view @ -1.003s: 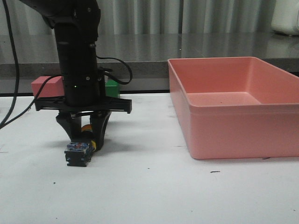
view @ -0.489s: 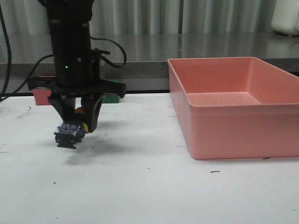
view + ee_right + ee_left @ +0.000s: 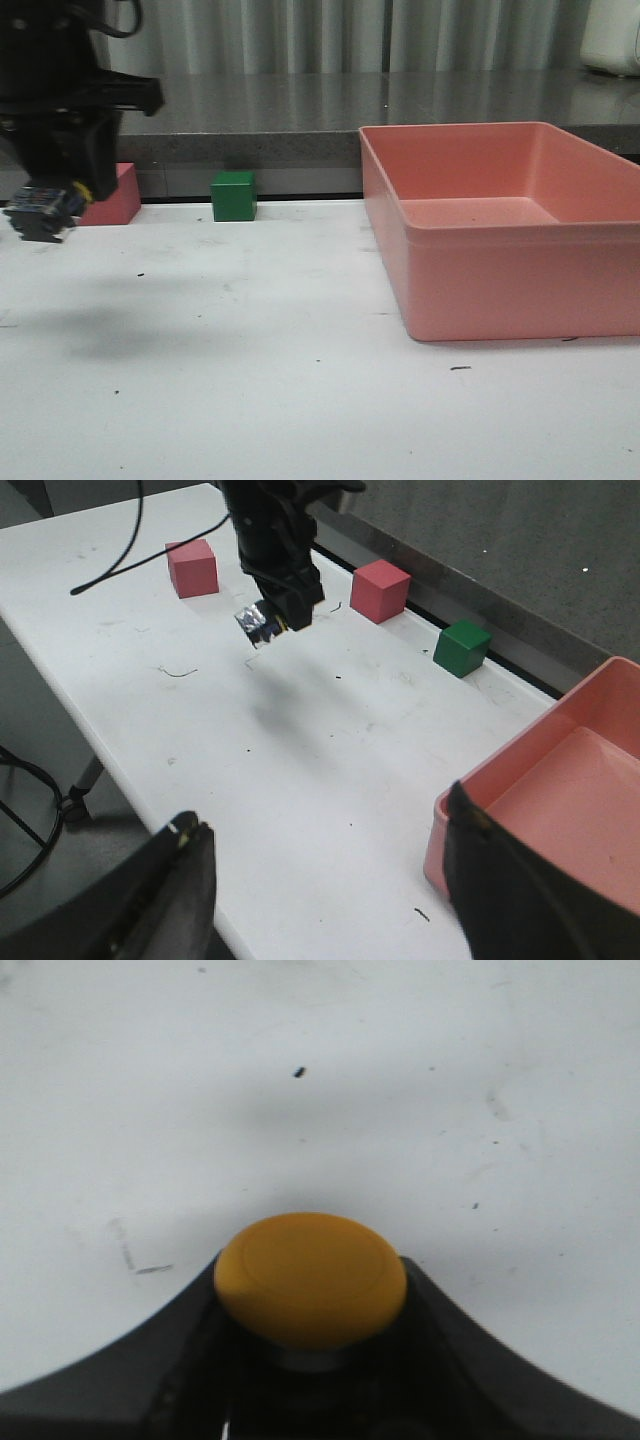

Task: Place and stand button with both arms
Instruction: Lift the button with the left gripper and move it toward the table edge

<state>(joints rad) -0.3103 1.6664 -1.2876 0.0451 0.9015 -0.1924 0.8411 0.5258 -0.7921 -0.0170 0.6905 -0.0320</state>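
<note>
Surface: white, scuffed surface (image 3: 300,380) in front of a grey ledge and pale curtain.
Bystanders: a large salmon-pink plastic bin (image 3: 505,290) sits on the right; a small green cube (image 3: 233,195) and a red cube (image 3: 112,195) stand near the back edge; a second red cube (image 3: 192,567) shows in the right wrist view.
Left claw (image 3: 55,205): closed on the small yellow-capped push-button with a black base (image 3: 42,212), the cap (image 3: 310,1278) seated between the fingers.
Button position: in the air at the far left, base end toward the front camera, clear of the surface.
Change: a second ago it rested low near the middle-left; now lifted and carried leftward.
Meaning: pick-up looks done; placing and standing remain.
Right claw (image 3: 325,880): fingers spread wide, empty, well apart from the button.
</note>
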